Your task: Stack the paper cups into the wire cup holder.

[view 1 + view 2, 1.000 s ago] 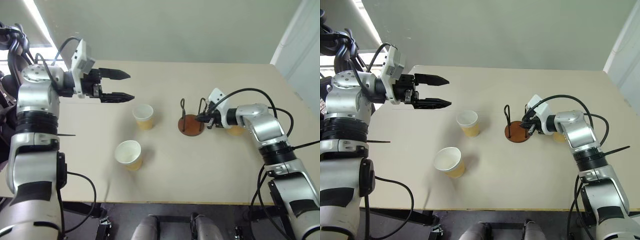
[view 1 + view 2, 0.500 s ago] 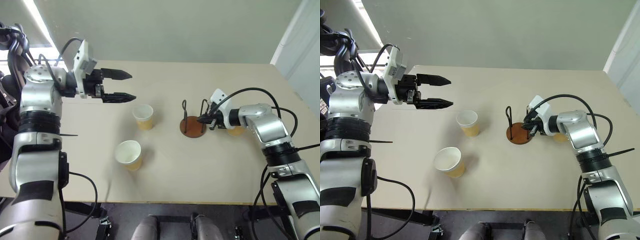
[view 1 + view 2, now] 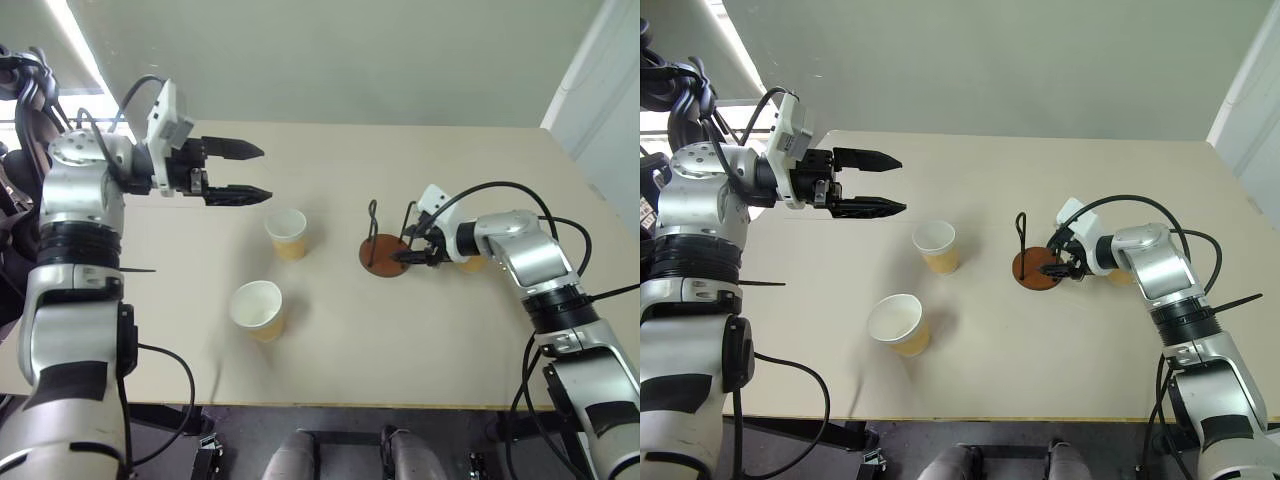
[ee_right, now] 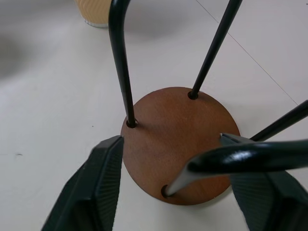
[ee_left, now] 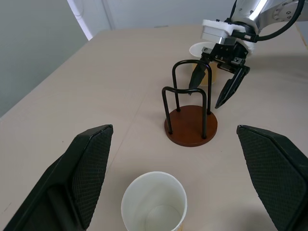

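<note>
The right gripper (image 5: 222, 83) has been opened: its 2 black fingers, pinched at a wire loop a moment ago, are now spread wide with nothing held, one at each side of that loop. The rust-brown disc wire cup holder (image 3: 385, 252) is left upright mid-table. The left gripper (image 3: 240, 171) is kept spread and empty above the table. 2 yellow-tan paper cups (image 3: 287, 233) (image 3: 258, 309) are seen standing left of the holder, a 3rd (image 5: 200, 49) behind the right gripper.

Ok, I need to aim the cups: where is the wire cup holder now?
The wire cup holder stands right of table centre in the head view, between the far paper cup and the open right end effector.
</note>
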Robot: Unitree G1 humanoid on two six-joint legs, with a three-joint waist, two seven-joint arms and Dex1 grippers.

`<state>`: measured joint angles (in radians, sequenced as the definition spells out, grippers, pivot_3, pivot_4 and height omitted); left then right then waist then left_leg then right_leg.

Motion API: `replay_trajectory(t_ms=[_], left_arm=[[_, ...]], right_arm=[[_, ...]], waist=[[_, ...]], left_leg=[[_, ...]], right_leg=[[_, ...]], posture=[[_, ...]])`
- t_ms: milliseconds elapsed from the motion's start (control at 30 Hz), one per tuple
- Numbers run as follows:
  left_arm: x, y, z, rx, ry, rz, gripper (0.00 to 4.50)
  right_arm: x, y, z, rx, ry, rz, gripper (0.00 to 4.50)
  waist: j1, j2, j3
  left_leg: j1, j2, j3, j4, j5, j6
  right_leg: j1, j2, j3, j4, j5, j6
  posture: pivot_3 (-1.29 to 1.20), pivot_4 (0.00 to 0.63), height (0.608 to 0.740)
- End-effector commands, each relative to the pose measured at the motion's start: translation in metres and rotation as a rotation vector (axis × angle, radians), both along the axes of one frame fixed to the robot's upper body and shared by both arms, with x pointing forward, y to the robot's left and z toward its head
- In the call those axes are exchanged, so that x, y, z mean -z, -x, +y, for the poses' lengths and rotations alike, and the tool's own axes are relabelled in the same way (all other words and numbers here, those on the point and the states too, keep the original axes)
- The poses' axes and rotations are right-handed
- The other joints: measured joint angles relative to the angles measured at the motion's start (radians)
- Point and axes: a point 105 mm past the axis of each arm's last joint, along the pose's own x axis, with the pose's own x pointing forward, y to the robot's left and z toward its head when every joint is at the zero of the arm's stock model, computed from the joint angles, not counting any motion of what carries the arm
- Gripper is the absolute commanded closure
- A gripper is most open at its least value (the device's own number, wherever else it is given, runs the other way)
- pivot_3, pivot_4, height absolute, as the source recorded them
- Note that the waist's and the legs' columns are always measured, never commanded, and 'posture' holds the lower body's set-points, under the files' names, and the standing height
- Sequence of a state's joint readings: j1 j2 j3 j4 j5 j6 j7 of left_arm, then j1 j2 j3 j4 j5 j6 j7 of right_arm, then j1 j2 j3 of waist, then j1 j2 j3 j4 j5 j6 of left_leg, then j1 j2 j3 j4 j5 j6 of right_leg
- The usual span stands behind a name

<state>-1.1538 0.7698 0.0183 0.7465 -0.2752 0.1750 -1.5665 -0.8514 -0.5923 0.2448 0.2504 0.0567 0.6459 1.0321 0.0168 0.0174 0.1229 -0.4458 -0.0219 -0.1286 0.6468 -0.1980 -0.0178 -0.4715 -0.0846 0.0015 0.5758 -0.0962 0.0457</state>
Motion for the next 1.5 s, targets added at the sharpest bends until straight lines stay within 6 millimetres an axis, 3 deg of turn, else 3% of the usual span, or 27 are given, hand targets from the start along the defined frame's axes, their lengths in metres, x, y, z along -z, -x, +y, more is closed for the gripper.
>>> replay_trajectory(t_ms=[33,300,600,867,1100,1500], left_arm=[[-0.014,0.005,0.002,0.016,-0.011,-0.050,0.06],[-0.015,0.005,0.001,0.017,-0.013,-0.053,0.06],[-0.008,0.000,0.002,-0.001,-0.027,-0.038,0.06],[-0.003,-0.008,0.016,-0.073,-0.255,-0.161,0.06],[0.011,-0.013,0.028,-0.105,-0.442,-0.207,0.06],[0.028,-0.016,0.016,-0.042,-0.448,-0.115,0.06]], right_arm=[[-0.014,-0.001,-0.003,-0.016,0.009,-0.045,1.46],[-0.024,0.000,-0.025,-0.020,0.085,-0.085,1.46],[-0.049,-0.001,-0.041,0.012,0.088,-0.147,1.46],[-0.074,0.003,-0.051,0.021,0.085,-0.207,1.46],[-0.116,0.020,-0.047,-0.052,0.091,-0.310,1.46],[-0.139,0.055,-0.024,-0.280,0.056,-0.307,1.46]], waist=[[0.000,0.000,0.000],[0.001,0.000,0.000],[0.000,0.000,0.000],[0.000,0.000,0.000],[-0.001,0.000,0.000],[0.000,0.000,0.000]], left_leg=[[0.000,0.000,0.000,0.000,0.000,0.000],[0.000,0.000,0.000,0.000,0.000,0.000],[0.000,0.000,0.000,0.000,0.000,0.000],[-0.001,0.000,0.000,0.000,0.000,0.000],[-0.004,0.000,0.000,0.000,0.000,0.001],[-0.006,0.000,0.000,0.000,0.001,0.001]], right_leg=[[0.000,0.000,0.000,0.000,0.000,0.000],[0.000,0.000,0.000,0.000,0.000,0.000],[0.000,0.000,0.000,0.000,0.000,0.000],[0.000,0.000,0.000,-0.001,0.000,0.000],[-0.004,0.000,0.000,-0.001,0.000,0.000],[-0.004,0.001,0.000,-0.001,0.000,0.001]], posture=[[0.00,0.150,0.740],[0.00,0.150,0.740],[0.00,0.150,0.740],[0.00,0.150,0.740],[0.00,0.150,0.740],[0.00,0.150,0.740]])
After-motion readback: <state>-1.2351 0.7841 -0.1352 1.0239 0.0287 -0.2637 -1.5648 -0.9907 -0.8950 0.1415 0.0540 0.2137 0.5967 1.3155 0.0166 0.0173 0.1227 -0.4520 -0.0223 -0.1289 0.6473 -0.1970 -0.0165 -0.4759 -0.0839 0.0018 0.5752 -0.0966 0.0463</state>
